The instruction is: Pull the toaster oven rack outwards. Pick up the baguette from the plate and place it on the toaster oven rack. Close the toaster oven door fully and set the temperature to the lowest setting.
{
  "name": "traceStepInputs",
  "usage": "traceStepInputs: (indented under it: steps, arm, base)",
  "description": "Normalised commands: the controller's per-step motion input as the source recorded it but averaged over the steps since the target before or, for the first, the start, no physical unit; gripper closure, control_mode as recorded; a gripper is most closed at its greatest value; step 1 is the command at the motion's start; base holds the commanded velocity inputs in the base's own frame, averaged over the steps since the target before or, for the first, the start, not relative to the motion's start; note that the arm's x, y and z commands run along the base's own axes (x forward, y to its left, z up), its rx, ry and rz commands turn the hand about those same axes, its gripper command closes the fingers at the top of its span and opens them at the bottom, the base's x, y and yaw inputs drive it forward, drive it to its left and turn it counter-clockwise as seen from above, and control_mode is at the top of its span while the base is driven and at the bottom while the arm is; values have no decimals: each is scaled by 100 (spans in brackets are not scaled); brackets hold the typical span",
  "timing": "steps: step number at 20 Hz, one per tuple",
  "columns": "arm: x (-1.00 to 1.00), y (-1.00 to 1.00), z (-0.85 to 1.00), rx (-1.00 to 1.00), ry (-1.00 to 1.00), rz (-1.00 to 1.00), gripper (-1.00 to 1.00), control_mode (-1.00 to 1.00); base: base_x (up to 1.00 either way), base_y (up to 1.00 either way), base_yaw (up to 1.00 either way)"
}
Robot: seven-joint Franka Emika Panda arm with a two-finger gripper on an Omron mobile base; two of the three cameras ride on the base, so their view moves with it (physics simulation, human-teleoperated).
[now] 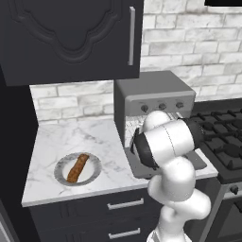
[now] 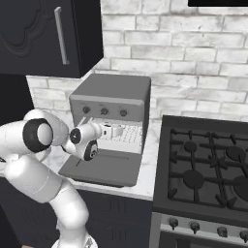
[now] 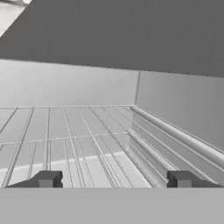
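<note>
Your gripper [image 3: 114, 179] sits at the toaster oven [image 2: 112, 94] mouth with its 2 fingertips [image 3: 47, 179] spread wide, holding nothing. The rack [image 3: 65, 140] lies just below and ahead of them, the dropped door [image 2: 104, 167] under the hand. The baguette [image 1: 78, 168] rests on the plate [image 1: 93, 176], well off to the gripper's left on the counter [image 1: 71, 137].

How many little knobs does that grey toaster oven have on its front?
3, in a row across the toaster oven front above its opening: left, middle, right.
</note>
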Motion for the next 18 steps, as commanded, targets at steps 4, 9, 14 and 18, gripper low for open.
traceStepInputs:
  steps: [4, 9, 14, 18]
  arm:
    - [41, 0, -98, 9, 52, 6, -100, -100]
    - [4, 0, -100, 9, 62, 6, -100, -100]
    - [-39, 1, -100, 4, 61, 7, -100, -100]
    - [-85, 3, -100, 2, 65, 14, -100, -100]
  base:
    - [0, 0, 0]
    - [0, 0, 0]
    - [0, 0, 0]
    - [0, 0, 0]
